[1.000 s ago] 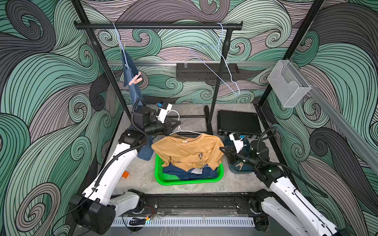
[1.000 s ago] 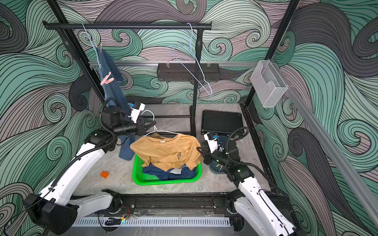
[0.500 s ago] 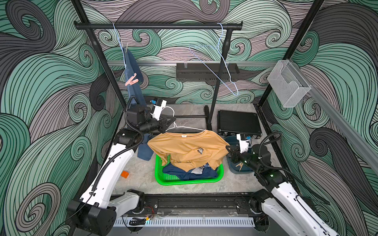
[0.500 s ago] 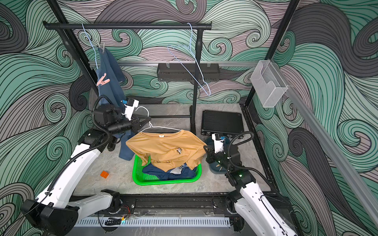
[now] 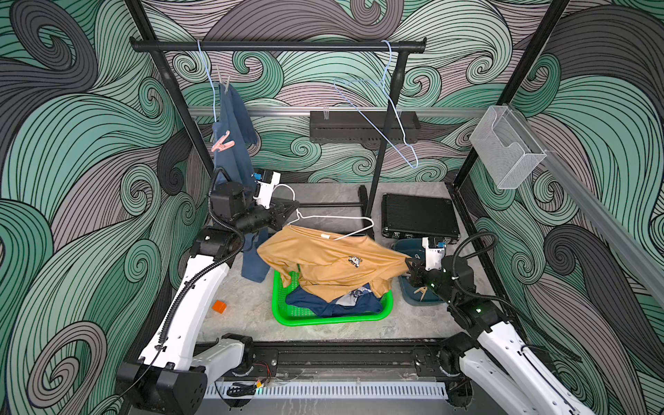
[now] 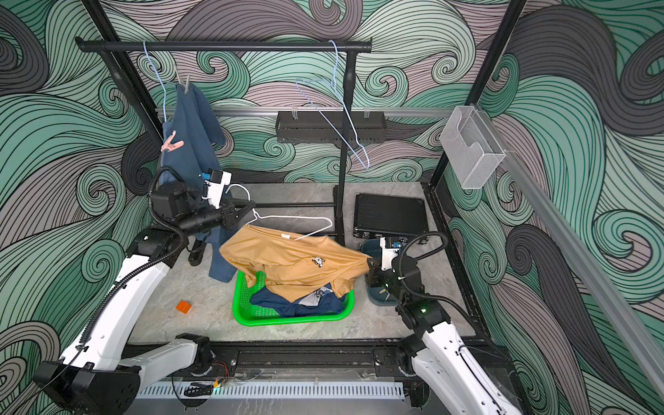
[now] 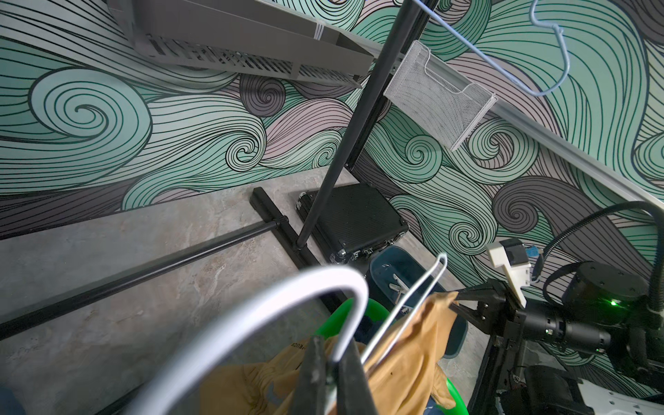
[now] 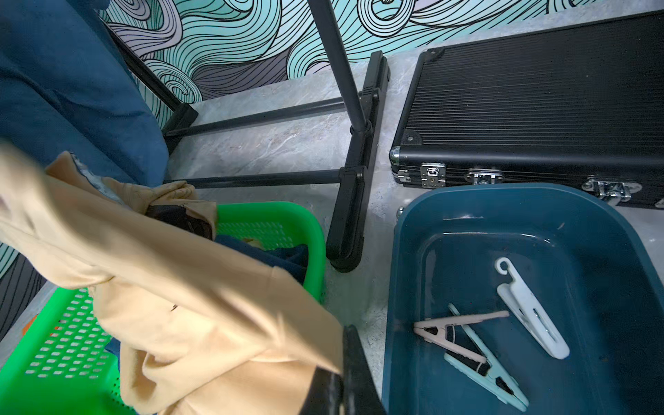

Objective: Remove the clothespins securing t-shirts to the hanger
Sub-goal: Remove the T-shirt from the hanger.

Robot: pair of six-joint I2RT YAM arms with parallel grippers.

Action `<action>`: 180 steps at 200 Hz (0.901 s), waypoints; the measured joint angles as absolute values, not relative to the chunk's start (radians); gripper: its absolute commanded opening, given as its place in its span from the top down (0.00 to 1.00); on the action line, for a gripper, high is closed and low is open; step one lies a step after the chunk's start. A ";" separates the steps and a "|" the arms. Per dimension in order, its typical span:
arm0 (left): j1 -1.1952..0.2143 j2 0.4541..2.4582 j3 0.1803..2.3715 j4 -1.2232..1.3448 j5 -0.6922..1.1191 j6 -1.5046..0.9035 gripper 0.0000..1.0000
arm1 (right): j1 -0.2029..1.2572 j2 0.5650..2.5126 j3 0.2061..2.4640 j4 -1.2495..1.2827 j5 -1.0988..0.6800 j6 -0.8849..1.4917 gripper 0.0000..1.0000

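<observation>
My left gripper (image 5: 293, 212) (image 7: 332, 345) is shut on the neck of a white wire hanger (image 5: 334, 218) (image 6: 294, 217). A mustard t-shirt (image 5: 334, 262) (image 8: 179, 287) hangs half off it over the green basket (image 5: 323, 319). My right gripper (image 5: 409, 264) (image 8: 341, 359) is shut on that shirt's right edge, pulling it taut. A blue t-shirt (image 5: 233, 143) hangs at the rail's left end, with a pink clothespin (image 5: 222, 143) and a grey clothespin (image 5: 226, 84) on it. A navy t-shirt (image 5: 334, 305) lies in the basket. White (image 8: 531, 312), pink (image 8: 456, 327) and teal (image 8: 492, 377) clothespins lie in the blue tub (image 8: 539, 201).
A bare pale blue hanger (image 5: 377, 107) hangs at the rail's right end, by the rack post (image 5: 381, 143). A black case (image 5: 418, 215) lies behind the tub. An orange cube (image 5: 219, 306) sits on the floor at the left. A wire mesh bin (image 5: 506, 147) is mounted on the right wall.
My left gripper has lifted the hanger up and back. My right gripper has drawn the shirt's edge to the right. The hanger's right end now shows bare outside the shirt.
</observation>
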State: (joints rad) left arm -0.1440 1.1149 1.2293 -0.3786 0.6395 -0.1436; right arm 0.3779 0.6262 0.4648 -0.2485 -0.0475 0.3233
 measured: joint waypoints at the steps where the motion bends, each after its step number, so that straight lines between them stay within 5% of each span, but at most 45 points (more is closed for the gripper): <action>1: -0.144 1.114 1.229 -0.379 0.640 -0.144 1.00 | 0.378 0.626 0.465 -0.250 -0.046 0.323 1.00; 99: -0.113 1.102 1.227 -0.257 0.767 -0.261 1.00 | 0.420 0.669 0.548 -0.204 -0.204 0.357 1.00; 180: -0.115 1.092 1.229 -0.147 0.783 -0.372 1.00 | 0.941 0.915 0.705 -0.094 -0.192 0.340 1.00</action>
State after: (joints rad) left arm -0.1146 1.0924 1.2285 -0.1467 0.7834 -0.3721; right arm 0.9413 0.9146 0.7052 -0.0937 -0.1921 0.3401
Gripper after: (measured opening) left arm 0.061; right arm 0.047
